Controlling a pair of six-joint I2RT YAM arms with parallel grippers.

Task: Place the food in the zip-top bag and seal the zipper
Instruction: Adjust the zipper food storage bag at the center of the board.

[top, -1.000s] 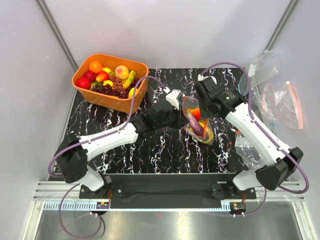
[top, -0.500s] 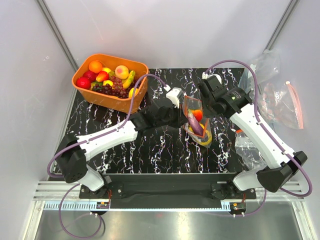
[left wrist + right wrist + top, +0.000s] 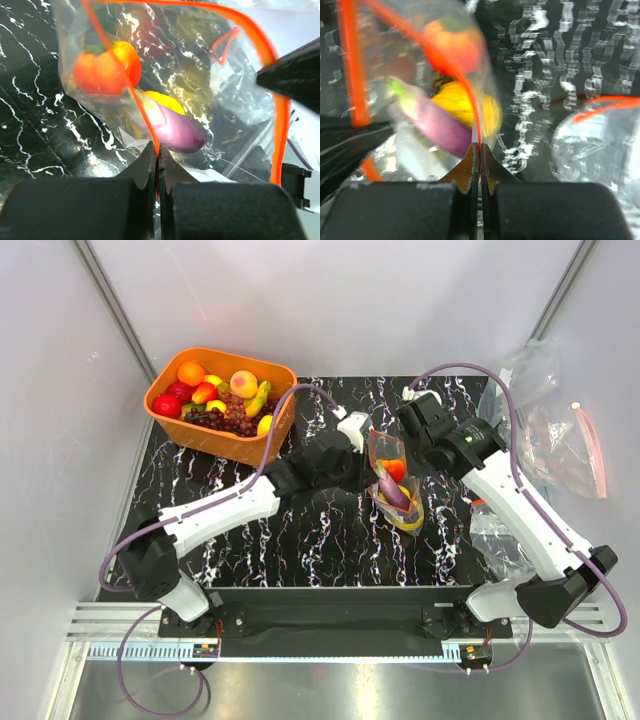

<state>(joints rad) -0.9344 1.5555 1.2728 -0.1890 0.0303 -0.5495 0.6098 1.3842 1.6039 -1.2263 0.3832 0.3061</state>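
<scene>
1. Between our two arms, the zip-top bag [image 3: 393, 485] hangs over the middle of the black marbled table [image 3: 300, 540]. Open tabletop stretches toward the arm bases.
2. Our left gripper [image 3: 156, 150] is clamped on the zipper [image 3: 280, 135] at one side of the mouth, and our right gripper [image 3: 479, 147] pinches the other. The mouth gapes between them.
3. Inside lie a red-orange fruit [image 3: 102, 70], a purple eggplant [image 3: 177, 131] and a yellow piece [image 3: 462, 105].
4. An orange basket [image 3: 222, 443] of fruit stands far left; loose clear bags [image 3: 560, 445] crowd the right edge.
</scene>
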